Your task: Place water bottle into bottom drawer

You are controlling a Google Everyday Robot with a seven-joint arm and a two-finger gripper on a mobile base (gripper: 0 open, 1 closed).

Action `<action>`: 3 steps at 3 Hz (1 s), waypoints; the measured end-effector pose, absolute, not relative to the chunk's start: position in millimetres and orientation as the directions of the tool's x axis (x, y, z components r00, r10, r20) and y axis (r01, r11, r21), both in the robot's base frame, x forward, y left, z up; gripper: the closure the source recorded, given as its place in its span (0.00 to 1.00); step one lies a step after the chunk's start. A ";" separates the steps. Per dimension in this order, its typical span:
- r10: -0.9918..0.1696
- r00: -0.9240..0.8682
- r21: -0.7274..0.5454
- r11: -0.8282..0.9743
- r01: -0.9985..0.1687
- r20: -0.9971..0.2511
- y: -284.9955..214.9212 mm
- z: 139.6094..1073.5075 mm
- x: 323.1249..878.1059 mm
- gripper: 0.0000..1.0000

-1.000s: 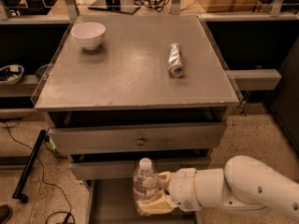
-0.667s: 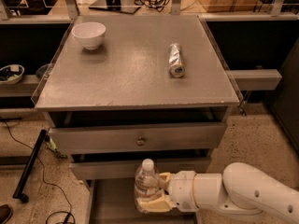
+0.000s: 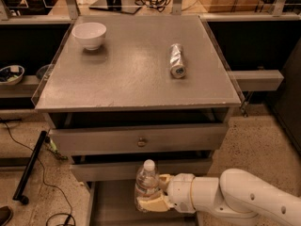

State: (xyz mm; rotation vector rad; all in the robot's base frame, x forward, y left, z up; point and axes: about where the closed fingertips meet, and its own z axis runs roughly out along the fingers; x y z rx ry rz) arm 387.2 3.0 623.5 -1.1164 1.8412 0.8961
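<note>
A small clear water bottle (image 3: 146,182) with a white cap stands upright at the bottom of the camera view. My gripper (image 3: 151,197) is shut on its lower body, reaching in from the right on a white arm (image 3: 235,199). The bottle hangs over the pulled-out bottom drawer (image 3: 110,206), a wide grey tray whose flat floor shows below and left of the bottle. I cannot tell whether the bottle's base touches the drawer floor.
Two upper drawers sit above, the top one (image 3: 138,138) with a round knob. On the cabinet top lie a white bowl (image 3: 89,34) at the back left and a silver can (image 3: 177,60) on its side. A black cable (image 3: 28,166) lies on the floor at left.
The white arm has lowered slightly. The bottle and the gripper hold about the same spot over the drawer.
</note>
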 end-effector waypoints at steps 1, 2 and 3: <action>-0.354 -0.314 0.160 0.403 -0.901 -0.881 7.5 612.4 385.4 1.00; -0.318 -0.316 0.140 0.472 -0.871 -0.894 11.7 595.5 390.5 1.00; -0.252 -0.330 0.139 0.565 -0.813 -0.909 13.6 574.5 407.9 1.00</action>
